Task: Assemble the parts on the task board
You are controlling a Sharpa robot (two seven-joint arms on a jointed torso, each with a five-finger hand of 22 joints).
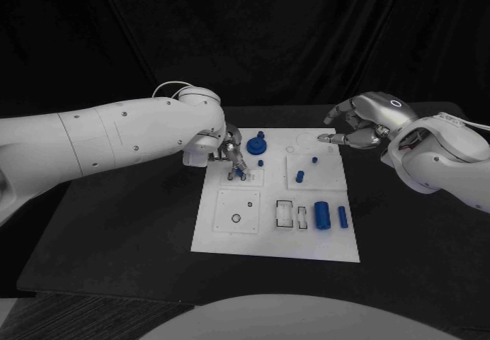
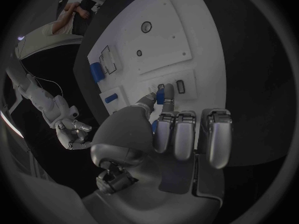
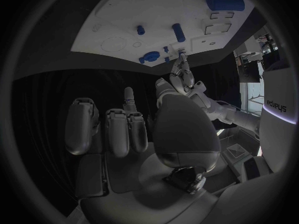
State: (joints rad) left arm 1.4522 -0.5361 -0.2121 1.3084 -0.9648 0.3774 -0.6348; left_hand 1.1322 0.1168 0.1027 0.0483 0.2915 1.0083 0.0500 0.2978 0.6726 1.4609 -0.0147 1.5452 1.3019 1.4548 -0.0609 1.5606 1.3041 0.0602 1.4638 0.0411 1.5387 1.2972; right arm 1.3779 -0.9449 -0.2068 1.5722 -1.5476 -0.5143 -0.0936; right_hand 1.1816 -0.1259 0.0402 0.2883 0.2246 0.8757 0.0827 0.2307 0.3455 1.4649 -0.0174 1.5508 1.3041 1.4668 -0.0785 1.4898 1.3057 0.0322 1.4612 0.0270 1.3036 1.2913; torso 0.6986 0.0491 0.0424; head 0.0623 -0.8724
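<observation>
On the black table (image 1: 122,234) lies the white board (image 1: 268,237), its long side running away from the robot. The left arm (image 1: 102,138) reaches across to the board's far left part, and the left hand (image 1: 219,150) points its fingers down at a small oblong plate there. The left wrist view shows what the head view blurs: the thumb and a finger pinch a small blue peg (image 2: 161,95) right at that plate, beside a dark slot (image 2: 181,86). The head view cannot tell whether the peg touches the board.

The right hand (image 1: 360,124) hovers off the board's far right corner, fingers curled in with thumb near fingertip; in the right wrist view the fingers (image 3: 118,129) fold toward the palm with nothing in them.

On the board, the head view gives a large blue cylinder (image 1: 321,214) and a thinner blue rod (image 1: 343,217) lying side by side near the right edge, beside black-outlined slots (image 1: 285,214). Farther off stand a round blue knob (image 1: 256,146), a short blue bar (image 1: 300,176) and a small blue stud (image 1: 314,160). The left hand hides part of the plate beneath it.
</observation>
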